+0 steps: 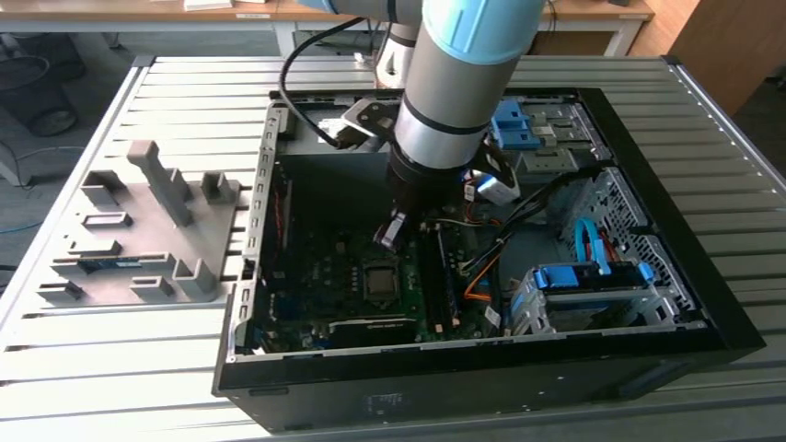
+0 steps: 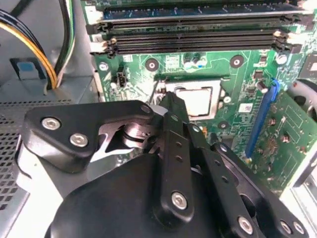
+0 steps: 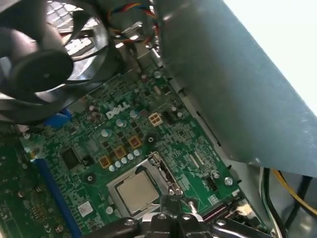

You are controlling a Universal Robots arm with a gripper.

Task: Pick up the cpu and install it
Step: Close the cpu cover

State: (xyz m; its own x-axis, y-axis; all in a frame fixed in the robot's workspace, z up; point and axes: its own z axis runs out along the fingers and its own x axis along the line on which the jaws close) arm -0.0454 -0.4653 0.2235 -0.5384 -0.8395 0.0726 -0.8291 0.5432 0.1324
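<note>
The cpu [image 3: 134, 191] is a square metal-lidded chip lying flat in its socket on the green motherboard [image 3: 124, 129]. It also appears in the second wrist view as the cpu [image 2: 194, 99] and in the exterior view as the cpu [image 1: 378, 279]. My gripper [image 1: 390, 238] hangs inside the open computer case, just above the socket's edge. In both wrist views the black fingers reach down beside the socket frame, gripper [image 2: 171, 101] and gripper [image 3: 171, 213]. The fingertips look closed together, with nothing held between them.
Memory slots [image 2: 198, 34] run beside the socket. A black fan [image 3: 44, 64] and the grey case wall [image 3: 223, 89] stand close by. Yellow and black cables [image 2: 44, 59] hang near the case side. A grey parts fixture [image 1: 147, 230] sits at the exterior view's left, blue drive cages [image 1: 590, 276] at its right.
</note>
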